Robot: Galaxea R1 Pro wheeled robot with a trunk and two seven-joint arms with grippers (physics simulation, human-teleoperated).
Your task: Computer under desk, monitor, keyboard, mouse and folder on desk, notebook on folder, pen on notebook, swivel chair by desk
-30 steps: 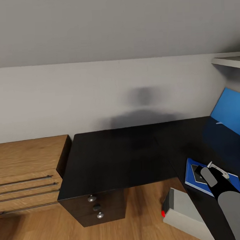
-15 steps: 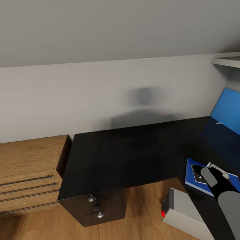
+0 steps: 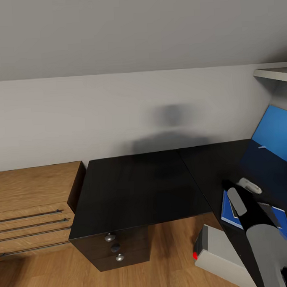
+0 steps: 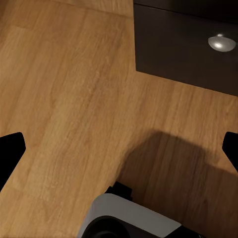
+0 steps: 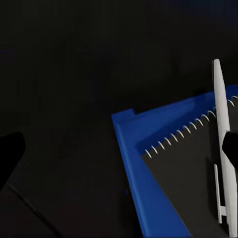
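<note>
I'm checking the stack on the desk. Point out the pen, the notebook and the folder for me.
pen (image 5: 218,124), right wrist view, on its white barrel.
notebook (image 5: 188,173), right wrist view, on its dark cover below the spiral.
folder (image 5: 134,163), right wrist view, on its bare blue edge.

The L-shaped desk top is glossy black, with silver round knobs on its drawers. On it lies a bright blue flat folder under a dark charcoal notebook with a white spiral binding, and a slim white pen. Beside it, a warm oak-grain dresser with dark bar handles. Honey-brown plank floor, pale grey wall.
</note>
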